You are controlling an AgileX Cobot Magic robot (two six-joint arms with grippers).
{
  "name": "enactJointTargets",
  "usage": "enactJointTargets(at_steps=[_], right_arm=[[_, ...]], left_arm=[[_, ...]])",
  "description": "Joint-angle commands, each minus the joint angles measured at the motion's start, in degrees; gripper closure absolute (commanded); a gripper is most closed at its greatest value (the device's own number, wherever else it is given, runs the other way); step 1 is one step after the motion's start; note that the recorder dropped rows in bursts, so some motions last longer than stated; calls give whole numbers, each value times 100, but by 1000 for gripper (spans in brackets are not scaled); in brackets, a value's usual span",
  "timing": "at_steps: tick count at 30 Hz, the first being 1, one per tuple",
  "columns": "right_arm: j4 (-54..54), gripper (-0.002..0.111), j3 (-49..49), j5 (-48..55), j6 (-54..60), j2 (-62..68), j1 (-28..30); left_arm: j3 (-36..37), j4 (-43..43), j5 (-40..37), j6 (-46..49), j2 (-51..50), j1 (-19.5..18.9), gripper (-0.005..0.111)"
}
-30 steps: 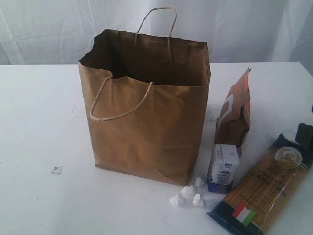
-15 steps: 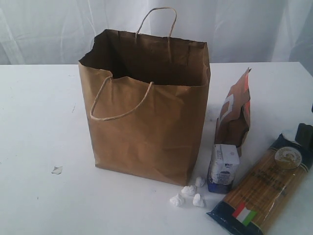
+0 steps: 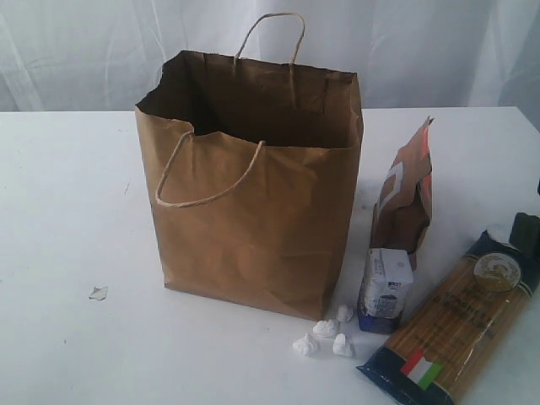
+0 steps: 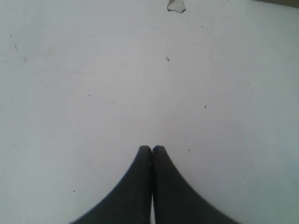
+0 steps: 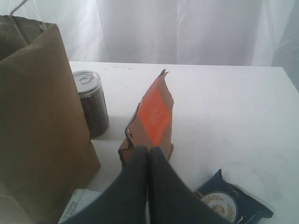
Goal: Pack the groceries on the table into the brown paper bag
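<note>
Bag (image 3: 253, 211) of creased brown kraft, two twisted handles, stands open mid-frame on the bench (image 3: 67, 211). Right of it: one orange pouch (image 3: 405, 198), one white-blue carton (image 3: 386, 287), one spaghetti packet (image 3: 451, 325); one silver can (image 5: 91, 102) beside the bag. My left end effector (image 4: 152, 149) and right end effector (image 5: 148, 150) are clenched, empty.

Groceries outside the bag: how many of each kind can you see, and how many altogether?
Brown-orange pouch: 1
White-blue carton: 1
Spaghetti packet: 1
Pull-tab can: 1
Total: 4
</note>
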State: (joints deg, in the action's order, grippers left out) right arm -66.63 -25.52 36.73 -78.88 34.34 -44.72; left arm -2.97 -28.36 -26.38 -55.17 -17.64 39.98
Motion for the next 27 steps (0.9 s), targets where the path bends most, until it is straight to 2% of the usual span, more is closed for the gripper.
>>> enactJointTargets(at_steps=[1, 7, 13, 16, 20, 23, 26, 27], right_arm=[[-42, 108, 28, 48, 70, -53, -22], [-42, 108, 28, 48, 70, -53, -22], [-42, 108, 28, 48, 70, -53, -22], [-30, 108, 28, 48, 70, -53, -22], [-30, 108, 28, 48, 70, -53, -22], [-18, 108, 28, 48, 70, -53, -22], [-18, 108, 28, 48, 70, -53, -22], [-18, 108, 28, 48, 70, -53, -22]], left_arm=[[164, 71, -18, -29, 322, 11, 107], [297, 317, 275, -29, 732, 11, 107], [297, 1351, 1458, -29, 1070, 11, 107], [297, 1812, 1562, -29, 1187, 11, 107], [297, 1835, 1562, 194, 1334, 11, 107], [297, 2141, 1562, 1933, 1508, 11, 107], [297, 3323, 1551, 4665, 1731, 11, 107], [297, 3540, 1540, 5292, 1764, 11, 107]])
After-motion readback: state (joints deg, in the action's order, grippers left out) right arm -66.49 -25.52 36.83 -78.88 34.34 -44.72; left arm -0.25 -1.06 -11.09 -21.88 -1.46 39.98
